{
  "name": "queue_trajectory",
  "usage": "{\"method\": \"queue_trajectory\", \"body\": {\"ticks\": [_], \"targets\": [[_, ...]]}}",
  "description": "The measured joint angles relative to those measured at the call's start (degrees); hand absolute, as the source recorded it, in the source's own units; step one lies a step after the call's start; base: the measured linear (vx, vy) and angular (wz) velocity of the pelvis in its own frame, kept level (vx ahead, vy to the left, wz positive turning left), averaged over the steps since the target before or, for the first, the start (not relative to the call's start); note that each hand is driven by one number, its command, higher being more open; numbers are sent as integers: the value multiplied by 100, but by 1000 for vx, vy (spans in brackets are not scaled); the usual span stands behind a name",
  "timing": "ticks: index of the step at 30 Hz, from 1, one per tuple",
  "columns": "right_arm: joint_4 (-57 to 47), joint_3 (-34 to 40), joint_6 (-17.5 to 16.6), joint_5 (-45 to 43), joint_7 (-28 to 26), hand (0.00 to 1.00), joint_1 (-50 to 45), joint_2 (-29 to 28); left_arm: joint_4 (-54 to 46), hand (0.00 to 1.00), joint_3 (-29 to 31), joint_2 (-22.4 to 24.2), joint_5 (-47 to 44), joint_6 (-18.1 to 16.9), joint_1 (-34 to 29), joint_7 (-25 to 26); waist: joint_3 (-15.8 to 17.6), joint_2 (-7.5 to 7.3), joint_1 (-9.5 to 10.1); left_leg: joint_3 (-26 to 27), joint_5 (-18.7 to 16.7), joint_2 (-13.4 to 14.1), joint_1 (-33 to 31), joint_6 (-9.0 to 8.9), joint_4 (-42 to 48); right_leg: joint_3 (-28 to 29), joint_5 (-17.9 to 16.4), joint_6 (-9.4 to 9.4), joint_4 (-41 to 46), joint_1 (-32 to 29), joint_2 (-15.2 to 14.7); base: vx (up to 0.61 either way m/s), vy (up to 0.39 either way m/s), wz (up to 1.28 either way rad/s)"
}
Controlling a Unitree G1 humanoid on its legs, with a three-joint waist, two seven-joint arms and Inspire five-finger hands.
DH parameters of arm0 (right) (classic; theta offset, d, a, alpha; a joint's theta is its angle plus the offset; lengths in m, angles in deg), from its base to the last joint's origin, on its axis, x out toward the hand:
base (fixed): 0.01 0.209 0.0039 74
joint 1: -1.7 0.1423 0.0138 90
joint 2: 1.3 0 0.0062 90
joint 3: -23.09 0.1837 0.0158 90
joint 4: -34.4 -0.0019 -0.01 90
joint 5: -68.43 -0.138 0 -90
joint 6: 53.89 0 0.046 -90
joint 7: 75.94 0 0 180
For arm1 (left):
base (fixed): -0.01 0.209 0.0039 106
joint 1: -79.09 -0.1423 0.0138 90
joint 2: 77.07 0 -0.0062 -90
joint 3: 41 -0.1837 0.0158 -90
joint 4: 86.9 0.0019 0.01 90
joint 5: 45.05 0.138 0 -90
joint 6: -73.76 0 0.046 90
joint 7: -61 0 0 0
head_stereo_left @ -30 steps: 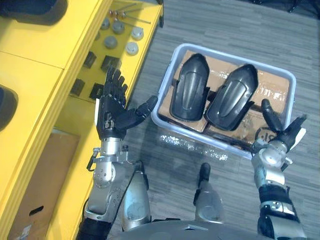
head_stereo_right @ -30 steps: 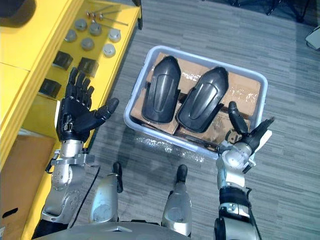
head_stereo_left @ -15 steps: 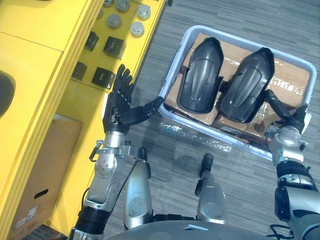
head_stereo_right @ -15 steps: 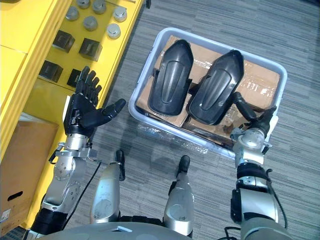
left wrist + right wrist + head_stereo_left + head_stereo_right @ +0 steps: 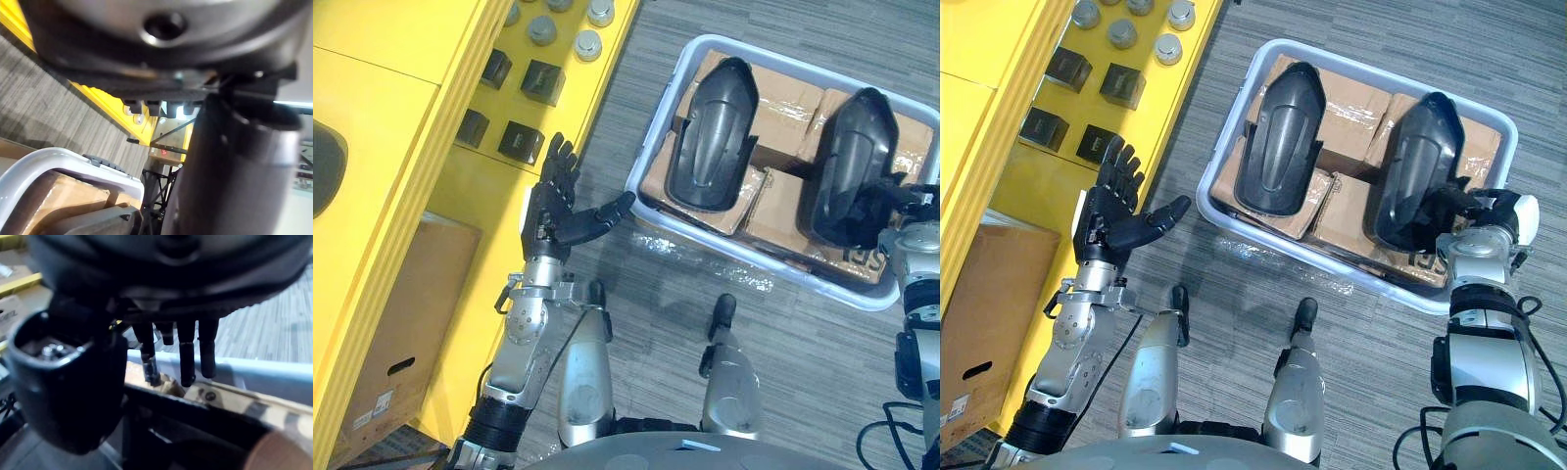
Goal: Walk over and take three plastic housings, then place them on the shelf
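Two black plastic housings lie on cardboard boxes in a pale bin (image 5: 644, 168) on the floor. The left housing (image 5: 715, 132) lies free. Over the near end of the right housing (image 5: 850, 162) reaches my right hand (image 5: 1477, 213), its fingers (image 5: 187, 357) closing on the housing. My left hand (image 5: 551, 211) hangs open above the floor between the yellow shelf (image 5: 401, 108) and the bin, palm toward the bin and touching nothing.
Black blocks (image 5: 521, 142) and grey round parts (image 5: 587, 44) lie on the shelf's lower level. A cardboard box (image 5: 396, 333) stands under the shelf at the left. Grey carpet lies between the shelf and the bin.
My right hand has moved from the bin's near rim in over the right housing. That housing now lies straighter and farther from the left one. The view has shifted.
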Motion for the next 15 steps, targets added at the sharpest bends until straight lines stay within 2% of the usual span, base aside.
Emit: {"method": "queue_trajectory", "body": {"ticks": [4, 11, 15], "targets": [[-22, -475, 233, 427, -201, 0, 151, 84, -2, 100, -171, 0, -58, 29, -14, 39, 2, 61, -6, -1, 61, 0, 32, -7, -69, -11, 4, -6, 8, 6, 2, 0, 0, 0], [-706, -463, 336, 418, -472, 0, 6, 77, -79, 100, -165, 1, -58, 118, -100, 120, -12, 105, -34, 49, 175, 17, 239, -41, -314, 15, 1, -21, 4, 70, 22, 0, 0, -1], [-1461, -419, 288, 614, -361, 0, -436, -259, -90, 100, -160, 1, -58, 122, -155, 116, -12, 104, -40, 91, 248, 21, 399, -64, -492, 29, -11, -53, 3, 134, 26, 0, 0, 0]]}}
